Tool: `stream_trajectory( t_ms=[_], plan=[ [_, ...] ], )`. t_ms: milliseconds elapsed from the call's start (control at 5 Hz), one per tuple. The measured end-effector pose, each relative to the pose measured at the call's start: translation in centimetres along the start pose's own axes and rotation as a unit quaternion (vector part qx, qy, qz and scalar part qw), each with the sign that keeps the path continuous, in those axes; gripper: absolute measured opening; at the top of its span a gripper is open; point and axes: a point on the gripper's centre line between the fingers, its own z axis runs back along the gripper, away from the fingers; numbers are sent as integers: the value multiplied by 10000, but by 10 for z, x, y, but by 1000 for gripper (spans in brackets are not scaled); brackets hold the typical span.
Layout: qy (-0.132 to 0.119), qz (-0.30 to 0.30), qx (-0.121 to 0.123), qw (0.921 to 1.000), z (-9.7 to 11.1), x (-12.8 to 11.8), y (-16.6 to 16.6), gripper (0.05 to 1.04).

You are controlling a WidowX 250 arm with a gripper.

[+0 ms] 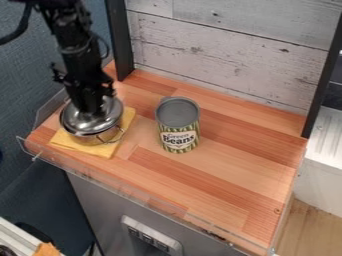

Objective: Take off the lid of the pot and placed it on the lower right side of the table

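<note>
Power strip: white strip with dark sockets [152,236], fixed to the grey panel below the table's front edge.
Table: striped reddish-brown wooden top [220,172]; a low transparent plastic guard [143,194] runs along its front edge.
Pot: round silver metal pot [95,139] with a thin wire handle [109,137], standing on a folded yellow cloth [101,150] at the table's left.
Lid: shiny domed silver metal lid [79,122], on the pot; removal not done.
Gripper: black two-finger gripper [99,108], directly above the lid's middle.
Jaws: state cannot be told; whether they grip the lid is equally undetermined.
Can: tall can with grey top and green-striped label [178,123], upright, right of the pot, well apart.
Risk, lift: a shallow or off-centre hold could let the smooth lid slip or swing; a rim that catches could drag the pot along with the cloth.
Risk, transfer: a low path rightward could knock the can over.
Risk, placement: release too near the lower right edge could leave the lid leaning on the guard.
Orientation: dome faces up; the round lid has no long axis. The pot's handle points towards the view's lower right.
</note>
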Motion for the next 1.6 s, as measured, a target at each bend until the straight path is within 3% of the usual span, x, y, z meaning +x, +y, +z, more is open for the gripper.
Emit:
stream_trajectory(
  t_ms=[200,400,600,800,1000,1200,1600],
  plan=[
    [-475,-233,77,9986,43,9,-30,285],
    [-728,-537,-195,9957,69,4,-75,284],
    [-698,-1052,-625,9900,68,-7,-121,284],
    [-551,-1539,-754,9837,62,-22,-170,284],
    [-304,-1882,-757,9787,42,-34,-219,284],
    [24,-1794,-609,9819,9,-37,-223,284],
    [158,-1614,-550,9852,-29,-29,-224,284]
  ],
)
